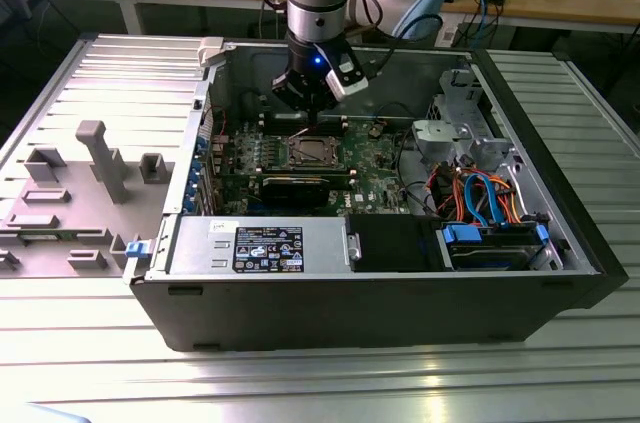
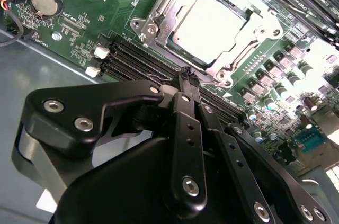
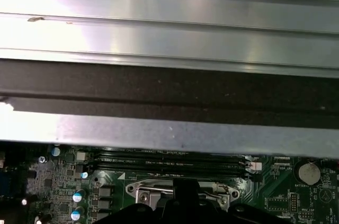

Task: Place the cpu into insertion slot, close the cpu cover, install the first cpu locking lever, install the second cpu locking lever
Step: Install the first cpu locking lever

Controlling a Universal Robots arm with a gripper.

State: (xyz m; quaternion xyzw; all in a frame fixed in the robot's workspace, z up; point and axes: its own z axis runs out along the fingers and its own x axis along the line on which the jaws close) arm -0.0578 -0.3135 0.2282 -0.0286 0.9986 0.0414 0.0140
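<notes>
You've got the gripper hanging low inside the open computer case, tips pinched together with nothing between them, poised over the green motherboard. In the second wrist view the clenched tips sit just at the near edge of the socket, over the black memory slots that run alongside it. Clenched like that, it reads as a pushing tool rather than a grasper, which suits lever and cover work.

Look at the cpu, upper centre of the second wrist view: its pale metal top lies flat inside the insertion slot, so I'd judge the placing step done. The cpu cover appears folded down around it, its window framing the chip. Whether either locking lever is hooked home, you can't tell from here.

In the exterior view the socket sits mid-frame on the board, with the gripper just behind and above it, toward the case's far wall. A round coin battery shows upper left in the second wrist view. In the first wrist view the socket frame peeks in at the bottom edge, under the ribbed metal table and the case wall.
</notes>
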